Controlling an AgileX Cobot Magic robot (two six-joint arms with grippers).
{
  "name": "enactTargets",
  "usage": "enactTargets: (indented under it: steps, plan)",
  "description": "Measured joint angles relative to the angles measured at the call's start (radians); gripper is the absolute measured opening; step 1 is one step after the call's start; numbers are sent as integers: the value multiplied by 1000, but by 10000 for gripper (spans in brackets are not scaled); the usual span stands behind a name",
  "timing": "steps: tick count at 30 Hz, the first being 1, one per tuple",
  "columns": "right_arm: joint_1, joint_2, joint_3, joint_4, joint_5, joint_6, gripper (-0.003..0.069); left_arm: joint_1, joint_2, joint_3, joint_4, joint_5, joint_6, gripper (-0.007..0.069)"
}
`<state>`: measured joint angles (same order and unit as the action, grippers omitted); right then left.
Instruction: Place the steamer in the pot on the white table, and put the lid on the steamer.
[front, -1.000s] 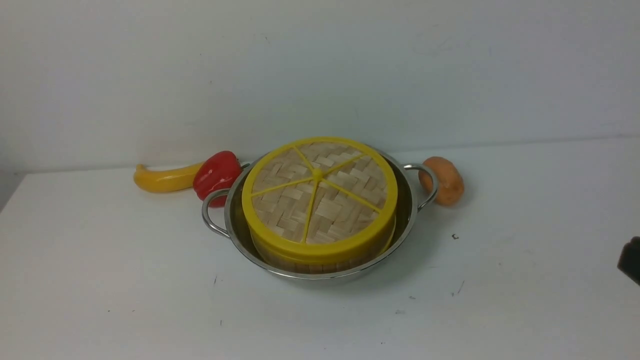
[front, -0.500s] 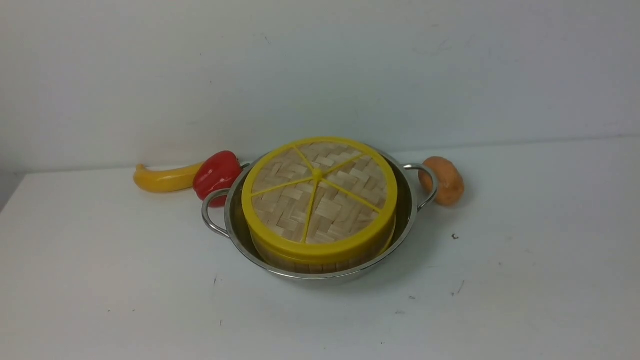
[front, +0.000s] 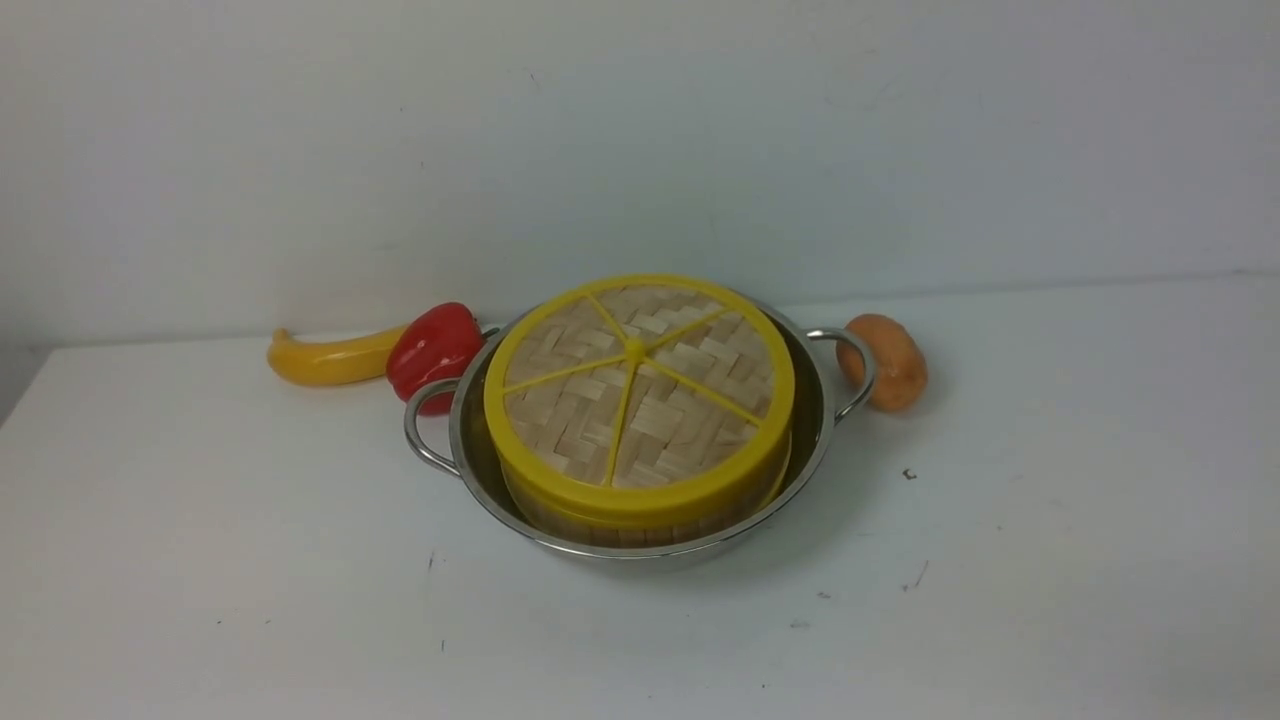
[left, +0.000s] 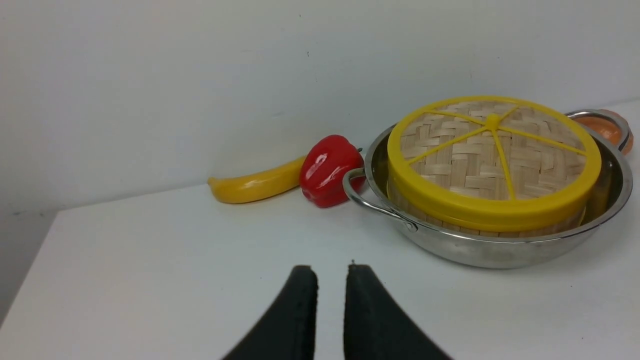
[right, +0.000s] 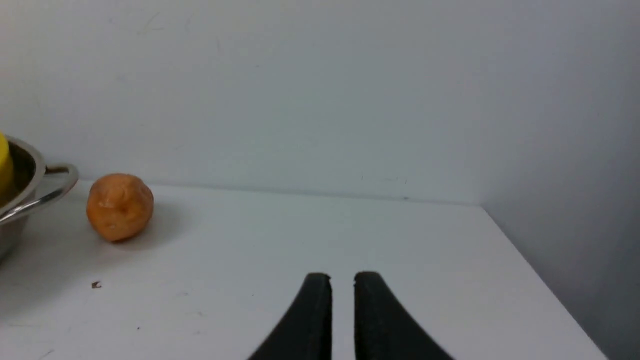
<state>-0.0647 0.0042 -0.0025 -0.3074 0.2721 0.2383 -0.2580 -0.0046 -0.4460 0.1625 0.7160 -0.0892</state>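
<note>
the pot (front: 640, 545) sits near the middle of the white table (front: 200, 560), its two loop handles sticking out at about 9 and 3 o'clock in the front view. the steamer (front: 640, 525) stands inside the pot, only a band of its bamboo wall showing below the lid (front: 638, 395), which lies flat on top of it, yellow rim all round and five spokes meeting at the centre. at about 10 o'clock from the pot a red pepper (front: 432, 350) lies just beside the left handle, and a yellow banana (front: 325, 360) lies touching or almost touching the pepper on its far side from the pot. at about 2 o'clock an orange potato (front: 890, 362) rests just behind the right handle.

neither arm shows in the front view. the left gripper (left: 330, 272) hangs over bare table, apart from the pot, its two black fingers slightly parted with a narrow gap and nothing between them. the right gripper (right: 342, 280) is likewise a little parted and empty, over bare table well apart from the potato.
</note>
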Motion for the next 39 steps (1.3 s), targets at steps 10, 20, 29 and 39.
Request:
enactTargets:
  steps: [10,20,29,39]
  plan:
    - [-5,-3,10,84,-7,55,125,0,0,1,1,1,0,101]
    - [-5,-4,10,94,-7,56,162,0,0,1,1,1,0,104]
    - [-5,-4,11,94,-7,56,192,123,0,48,90,-16,59,115]
    - [-5,-4,11,94,-7,56,221,166,3,209,79,-317,36,125]
